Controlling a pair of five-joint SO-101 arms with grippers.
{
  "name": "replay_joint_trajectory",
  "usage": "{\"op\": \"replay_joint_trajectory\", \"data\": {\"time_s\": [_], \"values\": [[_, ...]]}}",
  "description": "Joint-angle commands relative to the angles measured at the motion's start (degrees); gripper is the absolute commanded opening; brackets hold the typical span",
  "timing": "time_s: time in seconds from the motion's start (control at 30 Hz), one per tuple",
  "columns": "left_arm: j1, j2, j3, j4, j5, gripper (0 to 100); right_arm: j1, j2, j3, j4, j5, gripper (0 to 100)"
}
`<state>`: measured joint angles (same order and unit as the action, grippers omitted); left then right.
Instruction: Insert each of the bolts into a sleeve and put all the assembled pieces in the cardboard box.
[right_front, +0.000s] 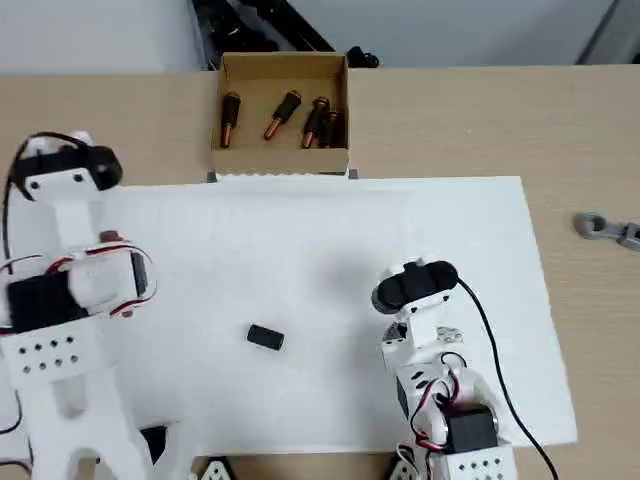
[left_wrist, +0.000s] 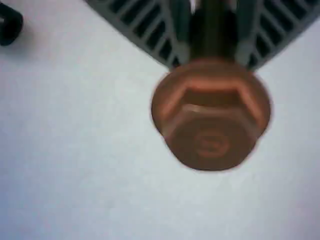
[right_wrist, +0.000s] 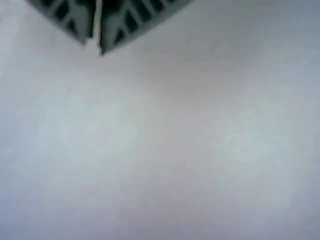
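Far left, I saw the left gripper (left_wrist: 212, 35) clamped on a copper bolt (left_wrist: 212, 117), its hex head facing the wrist camera over the white sheet (right_front: 420, 230). The black sleeve (right_front: 265, 337) lay on that sheet between the two arms, well apart from both. Behind it, the cardboard box (right_front: 283, 160) held four assembled pieces (right_front: 283, 113). The right gripper (right_wrist: 97, 37) was closed on nothing, over the sheet
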<state>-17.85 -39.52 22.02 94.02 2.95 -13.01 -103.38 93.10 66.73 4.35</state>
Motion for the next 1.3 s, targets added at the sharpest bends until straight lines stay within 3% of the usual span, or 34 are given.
{"op": "replay_joint_trajectory", "data": {"time_s": [0.0, 0.23, 0.43, 0.6, 0.77, 1.07, 1.27], "values": [[-0.26, -1.49, -7.34, 3.78, -0.62, 0, -0.66, -0.66, -0.35, -1.19, 0.44, 0.8], [-0.35, -1.67, -12.26, 6.24, -0.62, 0, -0.13, -0.66, -0.79, -2.15, 0.35, 0.8], [-0.35, -1.32, -14.11, 5.98, -0.62, 0, 4.62, 1.45, -8.79, -5.85, -1.93, 0.8], [-0.35, -1.23, -14.02, 5.98, -0.62, 0, 3.74, 15.87, -21.45, -2.07, 5.54, 0.4], [-0.35, -1.32, -14.02, 5.98, -0.70, 0, 2.59, 36.62, -39.38, 0.22, 6.24, 0.4], [-0.35, -1.49, -14.02, 5.89, -3.87, 0, -9.80, 61.58, -65.49, 9.19, 6.77, 0.9], [-0.35, -1.67, -13.93, 5.10, -3.87, 0, -20.70, 71.08, -74.64, 14.90, 15.38, 13.2]]}}
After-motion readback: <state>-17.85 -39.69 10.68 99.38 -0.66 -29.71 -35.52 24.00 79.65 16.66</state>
